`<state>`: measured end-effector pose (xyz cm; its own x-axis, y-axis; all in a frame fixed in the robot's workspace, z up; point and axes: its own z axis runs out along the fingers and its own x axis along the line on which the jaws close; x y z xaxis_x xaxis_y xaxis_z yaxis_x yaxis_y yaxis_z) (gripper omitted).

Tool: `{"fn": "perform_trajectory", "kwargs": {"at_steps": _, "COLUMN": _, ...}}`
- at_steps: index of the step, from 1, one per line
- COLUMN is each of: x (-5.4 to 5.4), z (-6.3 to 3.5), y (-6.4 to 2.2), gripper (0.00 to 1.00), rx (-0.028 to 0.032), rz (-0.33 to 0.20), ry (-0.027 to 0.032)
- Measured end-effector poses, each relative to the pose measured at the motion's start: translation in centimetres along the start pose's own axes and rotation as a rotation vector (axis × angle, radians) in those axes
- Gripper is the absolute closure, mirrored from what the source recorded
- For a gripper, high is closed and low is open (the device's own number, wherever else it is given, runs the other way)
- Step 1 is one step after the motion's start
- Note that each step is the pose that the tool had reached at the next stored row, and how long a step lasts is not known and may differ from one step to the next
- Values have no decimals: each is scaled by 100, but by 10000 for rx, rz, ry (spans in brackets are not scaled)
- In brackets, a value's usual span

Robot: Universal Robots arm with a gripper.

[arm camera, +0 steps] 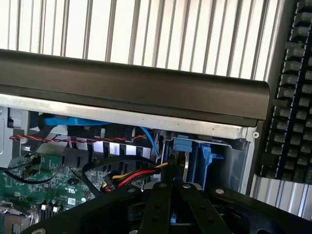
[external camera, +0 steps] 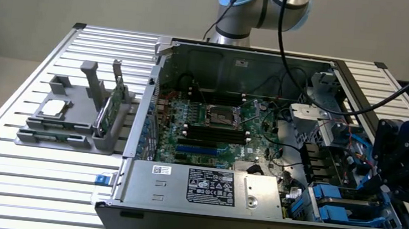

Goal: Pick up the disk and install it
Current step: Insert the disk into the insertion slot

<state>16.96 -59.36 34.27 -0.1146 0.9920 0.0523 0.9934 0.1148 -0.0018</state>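
silver slats form the work table [external camera: 27, 188], and an open computer case [external camera: 255, 219] lies on it with its side panel off. in the exterior view the green motherboard [external camera: 211, 126] fills the floor of the case, with the empty square processor socket [external camera: 215, 114] in its middle and black memory slots just below it. nearest to the camera sits the grey power supply [external camera: 206, 188] with a black label and a small white sticker; there is writing on both but it is too small to read. at the exterior view's left a grey holder [external camera: 70, 119] stands on the table, carrying a small silver chip [external camera: 53, 108] and an upright green circuit card [external camera: 112, 109].

the black gripper [external camera: 400, 165] hangs over the case's corner at the exterior view's right, above the blue plastic drive bays [external camera: 344, 207]. its fingers are clenched together. the disk seems to be down in these bays, below the gripper, but i cannot tell it apart from the blue rails around it.

in the wrist view the gripper [arm camera: 170, 209] looks down past the dark case edge [arm camera: 136, 87] into a blue drive bay [arm camera: 195, 156]. a thin grey upright edge [arm camera: 187, 165] stands there between blue parts; it may be the disk, and whether the fingers grasp it is hidden. red, yellow and black cables [arm camera: 136, 176] lie just beside the bay, and a black keyboard [arm camera: 292, 97] rests on the table outside the case.
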Motion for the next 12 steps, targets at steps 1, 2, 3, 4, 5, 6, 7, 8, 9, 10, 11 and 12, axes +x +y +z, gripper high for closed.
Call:
{"fn": "perform_trajectory", "kwargs": {"at_steps": 1, "x": 0, "z": -1, "y": 0, "gripper": 89, "rx": 0, "rz": 0, "ry": 4}}
{"fn": "perform_trajectory", "kwargs": {"at_steps": 2, "x": 0, "z": -2, "y": 1, "gripper": 89, "rx": -1, "rz": -1, "ry": 6}}
{"fn": "perform_trajectory", "kwargs": {"at_steps": 3, "x": 0, "z": -3, "y": 0, "gripper": 89, "rx": -1, "rz": 0, "ry": 9}}
{"fn": "perform_trajectory", "kwargs": {"at_steps": 4, "x": 0, "z": -6, "y": 1, "gripper": 89, "rx": -2, "rz": -1, "ry": 17}}
{"fn": "perform_trajectory", "kwargs": {"at_steps": 5, "x": 0, "z": -6, "y": 1, "gripper": 89, "rx": -5, "rz": -1, "ry": 40}}
{"fn": "perform_trajectory", "kwargs": {"at_steps": 6, "x": 0, "z": -5, "y": 1, "gripper": 89, "rx": -8, "rz": -2, "ry": 72}}
{"fn": "perform_trajectory", "kwargs": {"at_steps": 7, "x": 0, "z": -5, "y": 1, "gripper": 89, "rx": -12, "rz": -2, "ry": 102}}
{"fn": "perform_trajectory", "kwargs": {"at_steps": 8, "x": 0, "z": -5, "y": 1, "gripper": 89, "rx": -16, "rz": -3, "ry": 136}}
{"fn": "perform_trajectory", "kwargs": {"at_steps": 9, "x": 0, "z": -5, "y": 1, "gripper": 89, "rx": -20, "rz": -3, "ry": 170}}
{"fn": "perform_trajectory", "kwargs": {"at_steps": 10, "x": 0, "z": -5, "y": 1, "gripper": 89, "rx": -23, "rz": -3, "ry": 198}}
{"fn": "perform_trajectory", "kwargs": {"at_steps": 11, "x": 0, "z": -6, "y": 0, "gripper": 89, "rx": -25, "rz": -3, "ry": 214}}
{"fn": "perform_trajectory", "kwargs": {"at_steps": 12, "x": -2, "z": -5, "y": 0, "gripper": 89, "rx": -26, "rz": -3, "ry": 224}}
